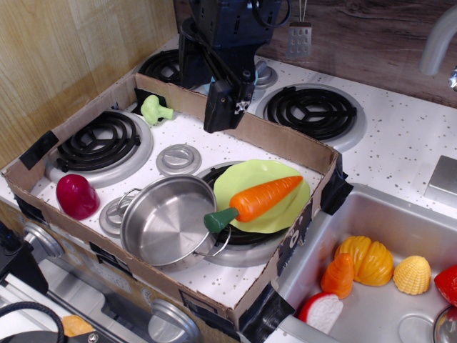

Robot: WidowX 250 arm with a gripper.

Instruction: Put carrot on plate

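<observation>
The carrot [263,199] lies on its side across the lime-green plate [246,176]. Its orange tip points to the right. Its dark green stub hangs over the plate's left rim, next to the steel pot. The plate sits inside the cardboard box, on the front right burner. My gripper [223,118] is raised above the box's back wall, up and to the left of the plate. It is well clear of the carrot, and it looks open and empty.
A shiny steel pot [168,218] sits just left of the plate. A green toy [156,109] and a dark red toy [76,195] lie further left. Cardboard walls [289,143] ring the stove. The sink [428,229] at right holds several toys, among them a stubby orange cone [340,275].
</observation>
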